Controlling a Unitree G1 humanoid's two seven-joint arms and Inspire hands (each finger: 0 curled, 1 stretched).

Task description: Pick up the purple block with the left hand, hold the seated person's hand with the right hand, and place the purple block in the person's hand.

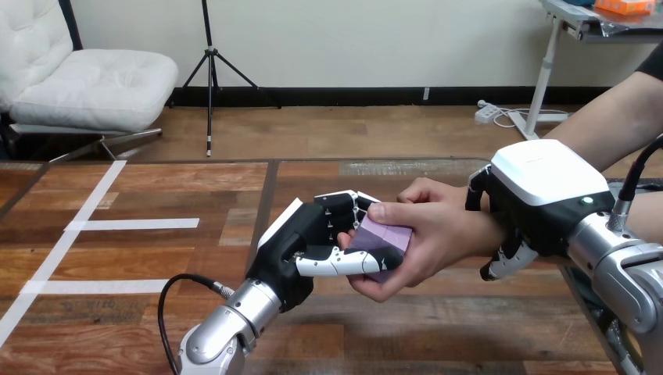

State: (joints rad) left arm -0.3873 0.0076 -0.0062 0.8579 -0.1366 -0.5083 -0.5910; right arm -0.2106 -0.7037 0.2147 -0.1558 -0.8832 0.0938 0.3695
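The purple block [383, 238] lies in the person's hand [438, 238], which is cupped above the table near the middle, its fingers curling round the block. My left hand [301, 242] is at the block from the left, thumb under its near edge and fingers bent over its top, still pinching it. My right hand [539, 195] sits over the person's wrist at the right, its fingers curled down round the wrist.
The wooden table [156, 312] stretches out to the left, marked with strips of white tape [133, 224]. The person's forearm [618, 117] comes in from the upper right.
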